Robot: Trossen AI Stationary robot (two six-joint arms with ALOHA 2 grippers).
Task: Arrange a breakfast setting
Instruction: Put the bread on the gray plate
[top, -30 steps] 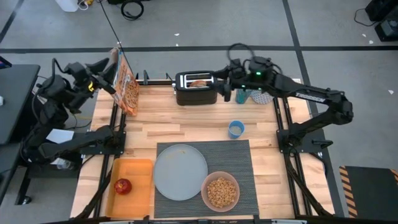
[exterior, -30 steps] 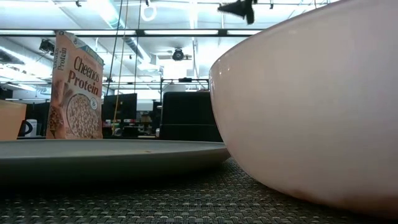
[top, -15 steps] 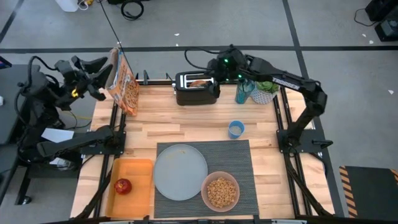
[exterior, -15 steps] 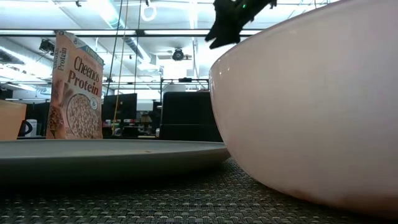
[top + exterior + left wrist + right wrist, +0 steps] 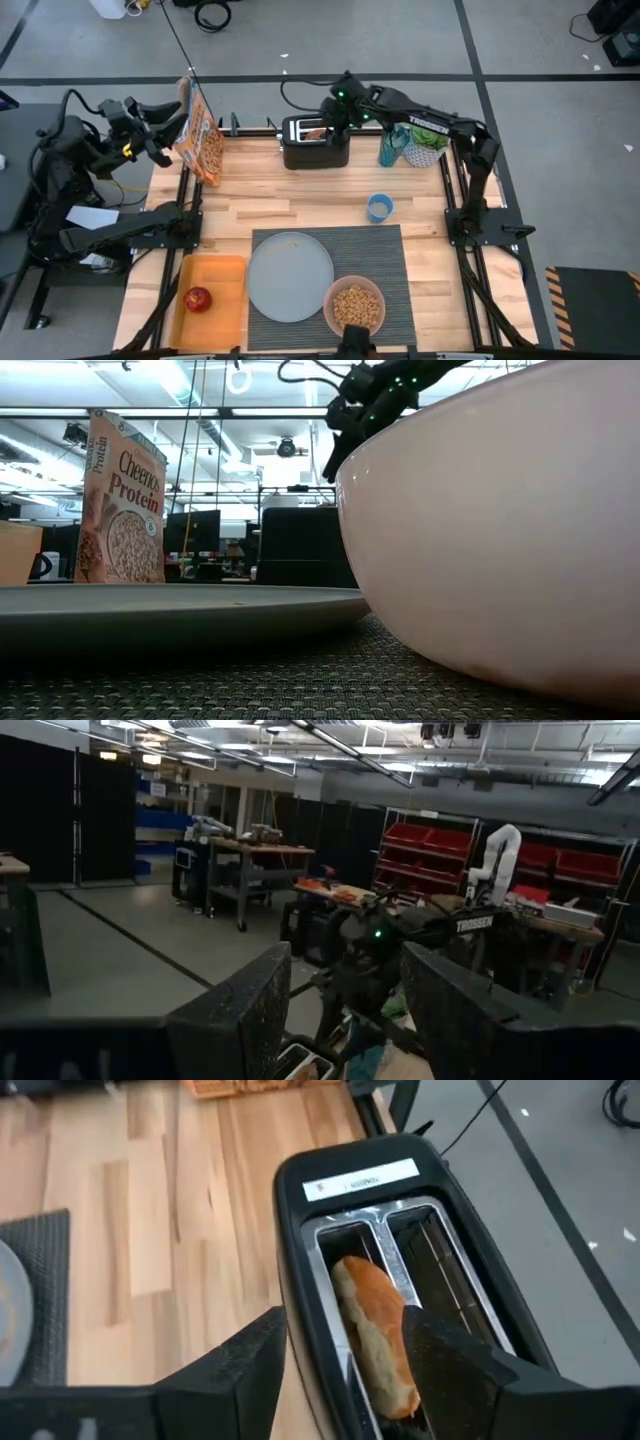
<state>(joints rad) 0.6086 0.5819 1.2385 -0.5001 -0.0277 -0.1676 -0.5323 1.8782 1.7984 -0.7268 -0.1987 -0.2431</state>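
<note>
Low view was mostly blocked by the bowl (image 5: pixel 500 530), cut off at the right edge, so the toaster (image 5: pixel 300 547) was just a dark shape behind it. Bagel (image 5: pixel 375 1335) sat half sunk in its slot, lower part hidden.

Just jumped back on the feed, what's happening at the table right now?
The right tool is poised over the black toaster at the back of the table, its open fingers on either side of the bagel standing in one slot. The left tool waits off the table's left edge, open and empty. The pinkish-tan bowl of brown cereal and the round grey plate sit on the dark striped placemat; the red apple lies in the orange tray.
</note>
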